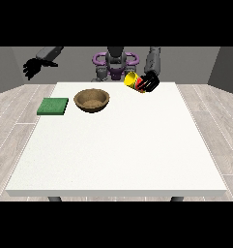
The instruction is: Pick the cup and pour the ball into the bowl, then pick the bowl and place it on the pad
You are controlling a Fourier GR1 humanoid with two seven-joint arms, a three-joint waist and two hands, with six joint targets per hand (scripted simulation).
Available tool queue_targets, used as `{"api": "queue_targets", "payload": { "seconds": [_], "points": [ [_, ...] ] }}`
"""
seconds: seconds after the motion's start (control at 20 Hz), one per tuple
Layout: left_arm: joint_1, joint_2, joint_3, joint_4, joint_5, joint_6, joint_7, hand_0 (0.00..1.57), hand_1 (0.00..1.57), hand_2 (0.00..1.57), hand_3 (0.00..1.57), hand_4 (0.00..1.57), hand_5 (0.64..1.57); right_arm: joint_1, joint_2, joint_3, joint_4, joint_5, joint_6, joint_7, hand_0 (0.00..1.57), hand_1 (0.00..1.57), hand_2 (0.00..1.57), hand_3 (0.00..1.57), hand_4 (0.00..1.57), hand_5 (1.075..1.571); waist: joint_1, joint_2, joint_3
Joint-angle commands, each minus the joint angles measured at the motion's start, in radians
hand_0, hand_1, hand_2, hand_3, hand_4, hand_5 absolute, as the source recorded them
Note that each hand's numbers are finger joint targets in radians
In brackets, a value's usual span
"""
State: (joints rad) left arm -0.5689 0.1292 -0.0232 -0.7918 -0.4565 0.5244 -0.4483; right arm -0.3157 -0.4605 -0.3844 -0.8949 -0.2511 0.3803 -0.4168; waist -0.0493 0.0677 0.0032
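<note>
A yellow cup [131,80] is held above the table's far edge by the hand at the view's right [149,83], whose fingers curl round it. The cup is tilted on its side with its mouth towards the view's left, in the direction of the bowl. A brown bowl [92,100] stands on the table to the left of the cup and lower. A green pad [53,106] lies flat near the table's left edge, beside the bowl. The hand at the view's left [32,68] hangs in the air beyond the table's left side, fingers relaxed and holding nothing. I cannot see the ball.
The white table [118,155] stretches wide towards the camera. The robot's torso [115,63] stands behind the far edge.
</note>
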Motion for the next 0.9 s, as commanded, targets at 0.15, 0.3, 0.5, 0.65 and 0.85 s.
{"api": "queue_targets", "payload": {
  "seconds": [0.15, 0.3, 0.5, 0.65, 0.85],
  "points": [
    [-0.052, -0.049, -0.196, -0.002, -0.293, 0.066, 0.318, 1.37, 1.37, 1.57, 1.57, 1.11, 1.566, 0.051, -0.032, -0.010, 0.122, 0.027, 0.024, -0.034, 0.00, 0.00, 0.00, 0.00, 0.00, 1.558, 0.075, -0.116, -0.0009],
    [-0.078, -0.095, -0.261, -0.028, -0.383, 0.029, 0.421, 1.35, 1.35, 1.57, 1.57, 1.05, 1.569, 0.080, 0.009, -0.007, 0.168, 0.047, -0.012, -0.089, 0.00, 0.00, 0.00, 0.00, 0.00, 1.560, 0.108, -0.134, -0.0014],
    [-0.083, -0.113, -0.274, -0.105, -0.443, -0.028, 0.511, 1.35, 1.35, 1.57, 1.57, 1.05, 1.569, 0.096, -0.020, -0.032, 0.235, 0.040, 0.030, -0.166, 0.00, 0.00, 0.00, 0.00, 0.00, 1.553, 0.125, -0.120, -0.0022],
    [-0.060, -0.126, -0.301, -0.068, -0.549, 0.044, 0.536, 1.28, 1.28, 1.57, 1.57, 1.00, 1.569, 0.028, -0.014, -0.021, 0.208, 0.031, 0.007, -0.125, 0.00, 0.00, 0.00, 0.00, 0.00, 1.552, 0.093, -0.085, -0.0028],
    [-0.141, -0.128, -0.377, -0.101, -0.617, -0.055, 0.663, 0.94, 0.94, 1.57, 1.57, 0.91, 1.571, 0.014, -0.054, -0.021, 0.244, 0.039, 0.029, -0.111, 0.00, 0.00, 0.00, 0.00, 0.00, 1.547, 0.073, -0.103, -0.0025]
  ]
}}
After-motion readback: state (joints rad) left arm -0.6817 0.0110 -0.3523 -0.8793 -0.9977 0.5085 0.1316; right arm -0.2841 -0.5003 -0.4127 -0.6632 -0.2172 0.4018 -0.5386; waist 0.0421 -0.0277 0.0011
